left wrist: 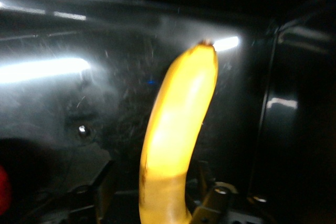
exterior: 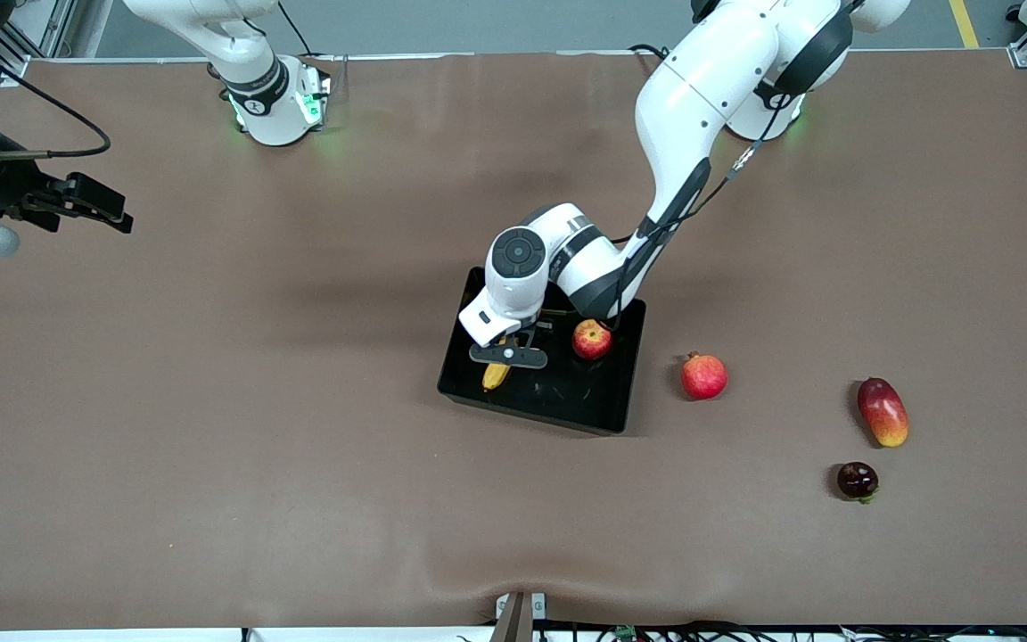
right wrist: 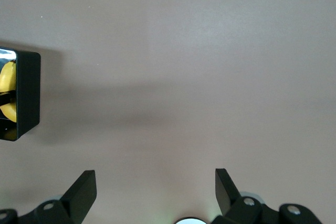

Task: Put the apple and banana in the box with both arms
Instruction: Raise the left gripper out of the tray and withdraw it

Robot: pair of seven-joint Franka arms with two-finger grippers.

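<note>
Worktop: brown mat (exterior: 210,401), two arm bases along its edge farthest from the front camera.
Banana: banana (exterior: 496,374) lies in the box (exterior: 603,406), at the end toward the right arm; only its nearer tip shows under the left wrist.
Banana axis: long axis runs straight out from the left pincer (exterior: 508,357) along the box floor, tip pointing away in the left wrist view (left wrist: 178,129); lower end sits between the fingers (left wrist: 215,200).
Left pincer state: fingers spread either side of the banana with gaps showing, so it looks let go rather than pinched; judged, not certain.
Key relation: banana directly under and between the left fingers, so the way clear is straight up, no sideways drag.
Apple: apple (exterior: 592,340) also in the box, beside the banana toward the left arm's end, apart from it.
Progress: both fruits look placed; left arm lifting out is the likely step left.
Right pincer: right pincer (right wrist: 156,187) fully spread, holding nothing, over bare mat near the right arm's end, box corner at the view's edge; waiting.
Others: pomegranate (exterior: 703,376), mango (exterior: 883,412), dark round fruit (exterior: 858,481) outside the box toward the left arm's end.
</note>
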